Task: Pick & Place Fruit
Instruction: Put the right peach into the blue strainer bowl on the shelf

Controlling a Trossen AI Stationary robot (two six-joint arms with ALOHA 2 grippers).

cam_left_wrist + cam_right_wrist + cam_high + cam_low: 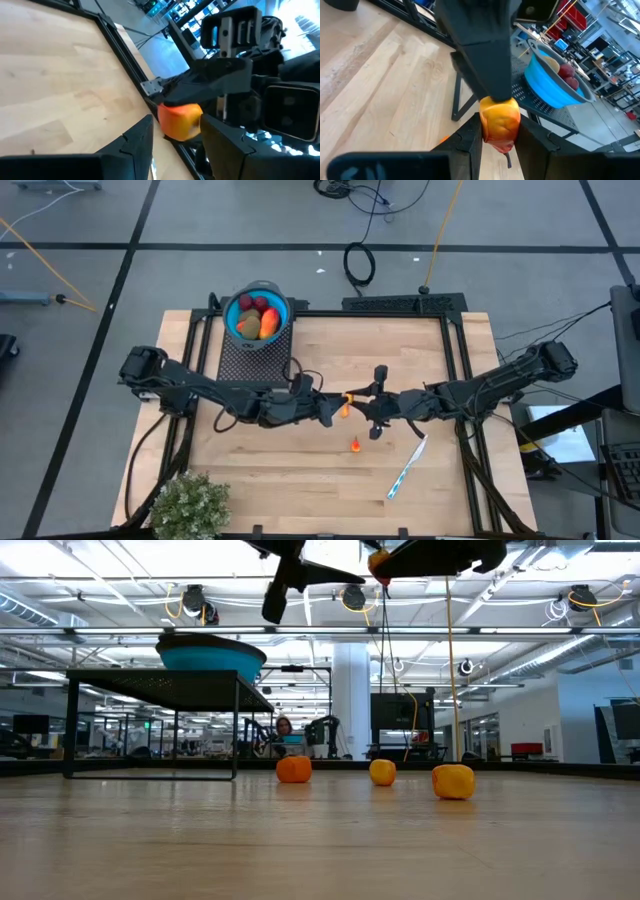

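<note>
The right claw (366,408) clamps one orange fruit (346,406) mid-air, the left claw reaching around it, beside the blue bowl (257,315). I'd let the left one close slowly, keeping the other's grip firm.

Your left gripper (338,412) and right gripper (352,402) meet mid-table, raised. Both arms reach inward, fingers close together.

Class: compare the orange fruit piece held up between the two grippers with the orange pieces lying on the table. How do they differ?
The held orange piece is in the air between the left gripper and the right gripper; the three table pieces rest on the wood. The held piece is pinched by the right gripper only; the table pieces lie free, untouched and apart from each other. All are small and orange.
</note>
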